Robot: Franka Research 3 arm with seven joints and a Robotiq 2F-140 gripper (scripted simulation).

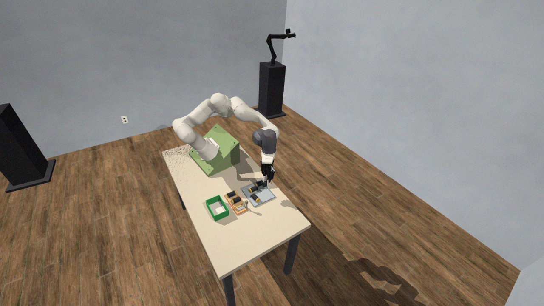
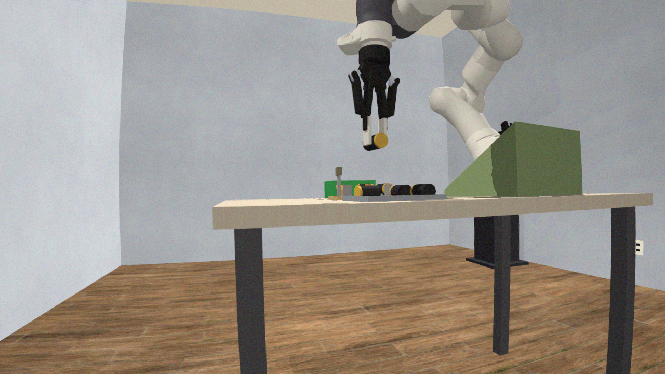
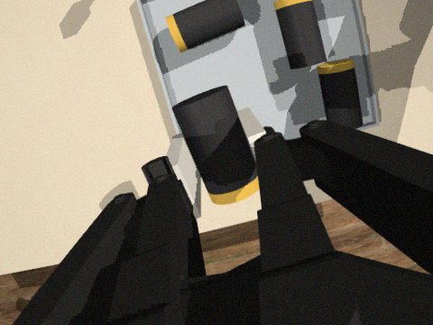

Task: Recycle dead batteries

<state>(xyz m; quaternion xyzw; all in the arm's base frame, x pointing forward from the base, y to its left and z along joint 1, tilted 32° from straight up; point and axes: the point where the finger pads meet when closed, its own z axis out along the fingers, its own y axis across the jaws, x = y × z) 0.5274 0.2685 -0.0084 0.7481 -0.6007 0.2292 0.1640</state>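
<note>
Batteries lie in two places besides the grip: three (image 1: 255,197) (image 2: 369,190) (image 3: 207,26) on their sides in the grey tray (image 1: 268,193) (image 2: 411,197) (image 3: 216,63), and two on the orange-edged board (image 1: 238,213) (image 2: 333,198). The end effector (image 1: 265,179) (image 2: 375,129) (image 3: 218,141) is clamped on the sixth, the held battery (image 1: 264,184) (image 2: 375,141) (image 3: 216,140), tilted and raised above the desk (image 1: 247,239) (image 2: 297,216) (image 3: 54,135) near the tray. No battery shows in the green box (image 1: 222,217) (image 2: 330,188), which stands upright beside the board. The likeliest trouble is a mix-up: these cells look alike, so without some test result a good one could go for recycling. The bulb (image 1: 246,202) (image 2: 338,171) looks unlit, though its glow is hard to judge; if dead cells sit on the board, or one place there goes unfilled, it would probably stay dark. Should the battery be meant for the tray, a high release could let it roll into the others or over the low rim. Off-centre pressure might turn the round body between the pads, and a low pass across the board could knock the bulb's post or tip the box.
</note>
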